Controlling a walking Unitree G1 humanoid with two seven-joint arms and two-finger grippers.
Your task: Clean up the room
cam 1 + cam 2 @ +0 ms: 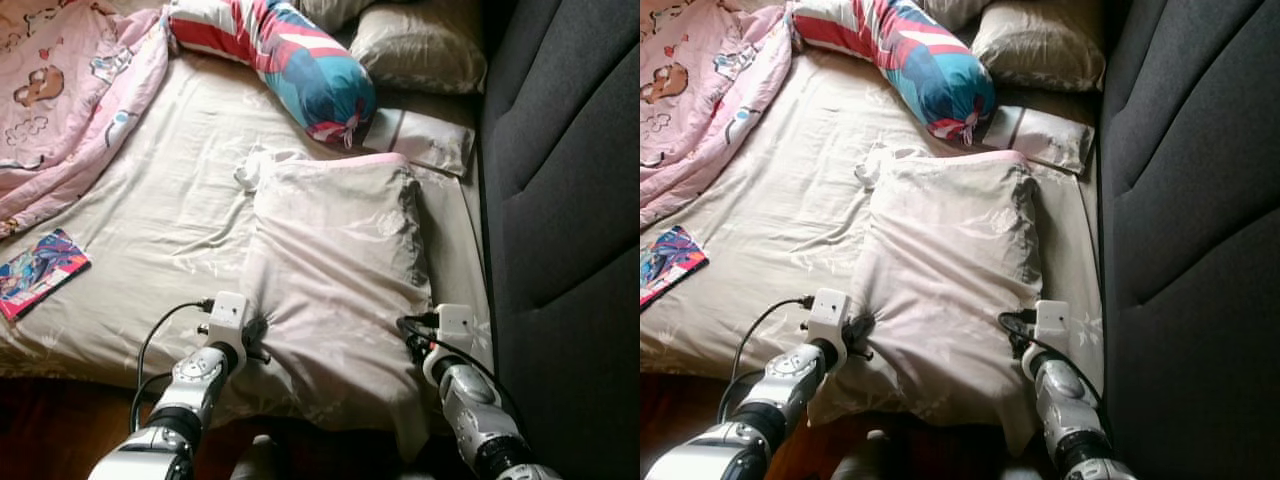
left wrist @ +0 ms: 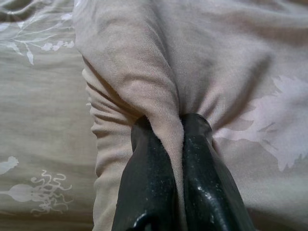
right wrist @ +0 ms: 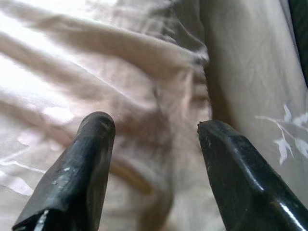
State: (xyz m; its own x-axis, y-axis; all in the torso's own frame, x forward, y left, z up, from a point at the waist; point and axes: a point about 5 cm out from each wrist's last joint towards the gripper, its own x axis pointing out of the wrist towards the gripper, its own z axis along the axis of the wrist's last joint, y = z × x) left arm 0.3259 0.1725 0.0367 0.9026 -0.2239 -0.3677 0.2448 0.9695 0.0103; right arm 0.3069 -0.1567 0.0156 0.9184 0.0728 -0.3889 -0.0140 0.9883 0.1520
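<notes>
A large beige cloth (image 1: 335,270) lies on the bed near its front edge, its near end hanging over. My left gripper (image 1: 256,340) is shut on a fold of the cloth's left edge; in the left wrist view the cloth (image 2: 166,110) is pinched between both black fingers (image 2: 149,178). At the cloth's right edge my right gripper (image 1: 412,338) is open, its fingers (image 3: 89,159) spread over the wrinkled fabric (image 3: 144,96) without pinching it.
The beige sheet (image 1: 160,220) covers the bed. A pink quilt (image 1: 60,90) lies at the back left, a striped bolster (image 1: 290,55) and a pillow (image 1: 420,45) at the back, a flat packet (image 1: 420,140) near them, a colourful book (image 1: 38,270) at left. A dark headboard (image 1: 565,200) runs along the right.
</notes>
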